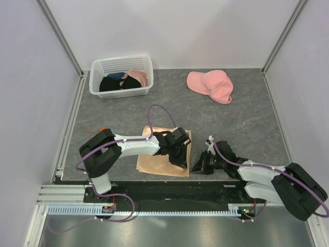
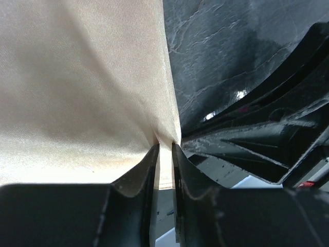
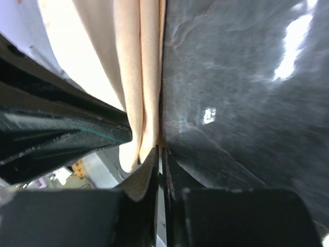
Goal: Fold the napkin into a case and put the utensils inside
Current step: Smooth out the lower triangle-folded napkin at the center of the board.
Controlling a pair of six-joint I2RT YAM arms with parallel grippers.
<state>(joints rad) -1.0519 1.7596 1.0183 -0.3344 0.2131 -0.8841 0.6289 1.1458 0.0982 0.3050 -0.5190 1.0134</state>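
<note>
The peach-tan napkin (image 1: 154,160) lies on the grey table near the front, partly folded, with layers showing at its right edge. My left gripper (image 1: 181,157) is shut on the napkin's right edge; the left wrist view shows the cloth (image 2: 87,87) pinched between the fingers (image 2: 141,175). My right gripper (image 1: 197,167) is low at the napkin's front right corner, shut and empty. Of the utensils, only a small orange bit (image 1: 103,128) shows behind the left arm's elbow; the rest is hidden.
A white basket (image 1: 122,64) with dark and pink clothes stands at the back left. A pink cap (image 1: 211,85) lies at the back right. Walls and metal rails close in the table on the left, right and back.
</note>
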